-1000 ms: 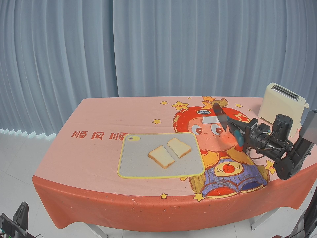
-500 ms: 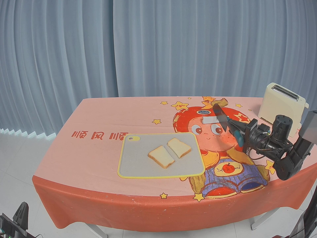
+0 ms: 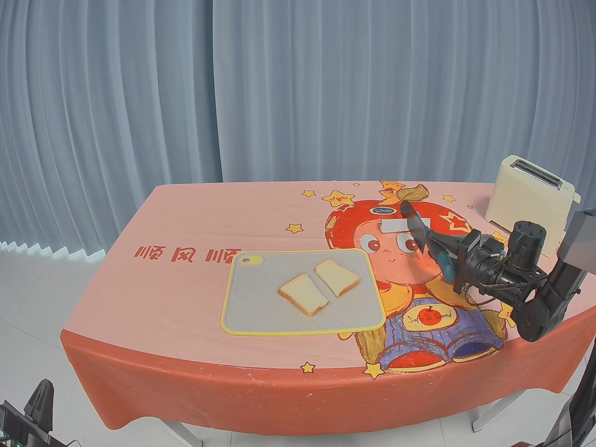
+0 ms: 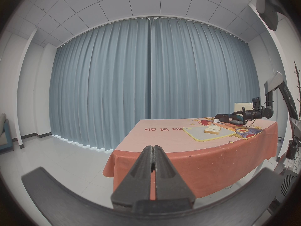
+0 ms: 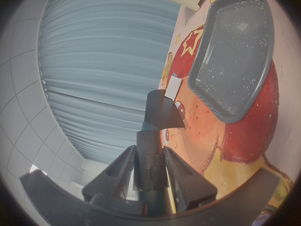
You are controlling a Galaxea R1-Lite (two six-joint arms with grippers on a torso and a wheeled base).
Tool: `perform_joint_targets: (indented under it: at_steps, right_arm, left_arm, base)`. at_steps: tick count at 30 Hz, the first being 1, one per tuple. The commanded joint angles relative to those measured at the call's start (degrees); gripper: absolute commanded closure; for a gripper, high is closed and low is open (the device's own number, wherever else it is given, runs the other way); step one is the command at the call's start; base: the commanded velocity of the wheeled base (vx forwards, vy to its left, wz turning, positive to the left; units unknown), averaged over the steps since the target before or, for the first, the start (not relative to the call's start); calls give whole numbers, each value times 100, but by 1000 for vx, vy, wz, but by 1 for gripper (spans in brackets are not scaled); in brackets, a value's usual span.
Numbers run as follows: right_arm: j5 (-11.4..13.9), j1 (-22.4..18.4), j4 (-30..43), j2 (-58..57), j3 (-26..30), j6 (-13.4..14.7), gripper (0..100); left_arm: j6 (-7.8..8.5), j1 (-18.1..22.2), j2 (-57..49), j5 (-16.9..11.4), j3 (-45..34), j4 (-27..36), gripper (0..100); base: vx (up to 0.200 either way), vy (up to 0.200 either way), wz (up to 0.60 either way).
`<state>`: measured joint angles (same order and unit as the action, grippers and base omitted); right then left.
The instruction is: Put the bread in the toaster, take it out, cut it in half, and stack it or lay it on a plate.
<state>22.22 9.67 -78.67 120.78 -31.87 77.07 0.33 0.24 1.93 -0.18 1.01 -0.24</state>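
Your bread is cut. The nearer half (image 3: 303,293) and the farther half (image 3: 337,277), pale with tan crusts, lie flat and just apart on the yellow-rimmed cutting board (image 3: 261,308) on the table (image 3: 186,218). Your right gripper (image 5: 150,151) pinches the knife (image 3: 415,223) between its fingers, dark blade raised near the toaster (image 3: 528,200). Your left gripper (image 4: 152,160) hangs off the table, fingers pressed together.

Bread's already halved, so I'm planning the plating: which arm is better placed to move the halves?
Probably right: its gripper hangs over the table beside the plate, nearer the bread halves, though it must shed the knife first. The left gripper, jaws shut, sits off the table.
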Motion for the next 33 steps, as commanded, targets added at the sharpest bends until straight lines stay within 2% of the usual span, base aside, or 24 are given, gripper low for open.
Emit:
perform_joint_targets:
  at_steps: [1, 24, 33]
  right_arm:
    - [1, 0, 9, 15, 14, 1, 0]
    - [-87, 114, 0, -152, 119, -69, 0]
    - [-122, 167, 88, -494, 233, -289, 0]
  left_arm:
    - [2, 11, 10, 1, -101, -2, 100]
    - [2, 2, 10, 1, -101, -2, 100]
    - [2, 2, 10, 1, -101, -2, 100]
  base:
    - [0, 0, 0]
    - [0, 0, 0]
    - [0, 0, 0]
